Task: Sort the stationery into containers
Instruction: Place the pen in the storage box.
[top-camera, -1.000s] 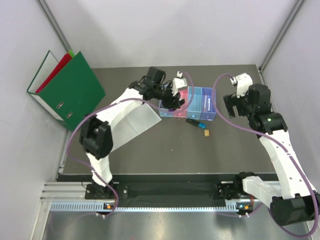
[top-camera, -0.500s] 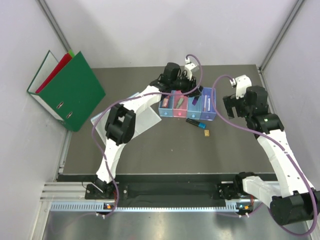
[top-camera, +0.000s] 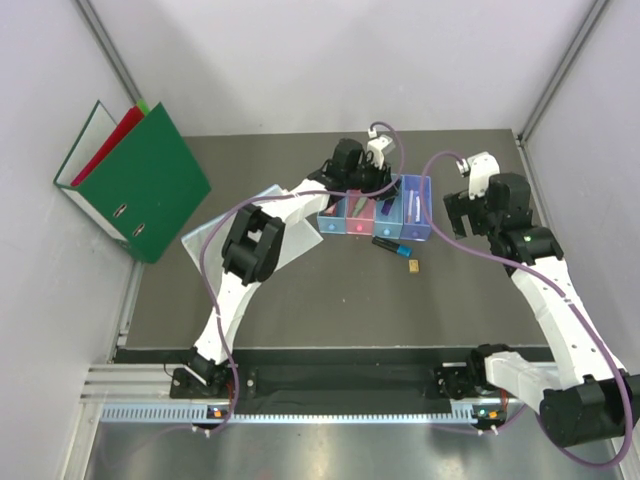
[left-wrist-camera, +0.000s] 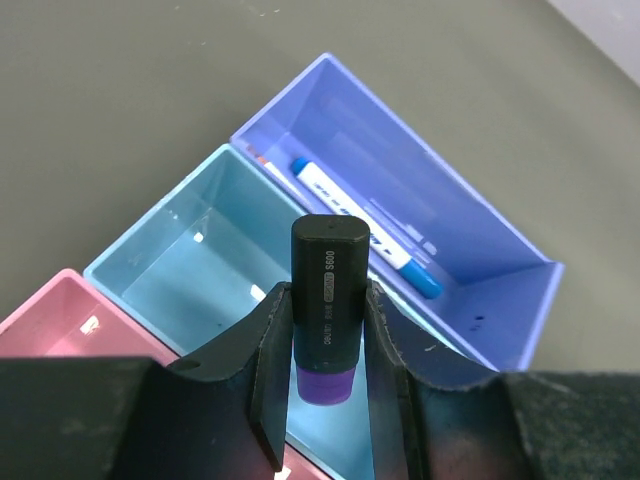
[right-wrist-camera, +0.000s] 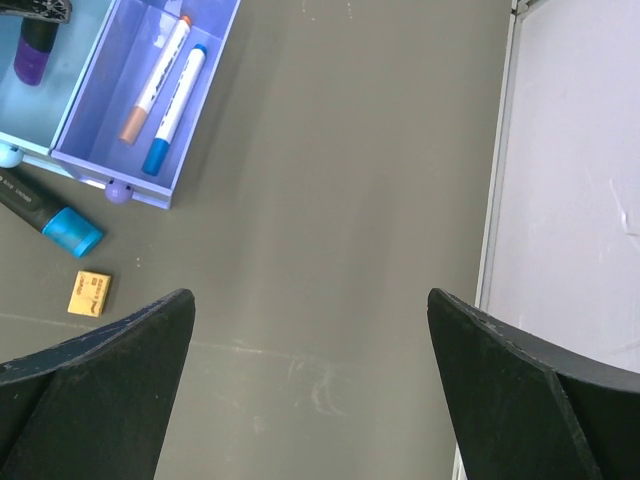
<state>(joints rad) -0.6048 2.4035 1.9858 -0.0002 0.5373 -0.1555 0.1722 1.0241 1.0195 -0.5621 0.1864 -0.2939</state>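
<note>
My left gripper (left-wrist-camera: 325, 297) is shut on a black marker with a purple end (left-wrist-camera: 327, 290) and holds it upright over the blue bin (left-wrist-camera: 190, 270). That bin sits between the pink bin (left-wrist-camera: 60, 325) and the purple bin (left-wrist-camera: 470, 235), which holds a white and blue pen (left-wrist-camera: 365, 225). From above, the containers (top-camera: 345, 225) form a row under the left gripper (top-camera: 378, 188). On the table in front of them lie a black marker with a blue cap (top-camera: 391, 245) and a tiny tan block (top-camera: 412, 267). My right gripper (right-wrist-camera: 310, 400) stands open over bare table to the right of the row.
A clear plastic sleeve (top-camera: 290, 235) lies left of the bins, under the left arm. Green (top-camera: 145, 185) and red (top-camera: 115, 135) ring binders lean at the far left. The table's right edge and wall (right-wrist-camera: 497, 250) run close beside the right gripper.
My left gripper has swung right along the row, from the light blue and pink bins to the blue one. The right arm has hardly moved.
</note>
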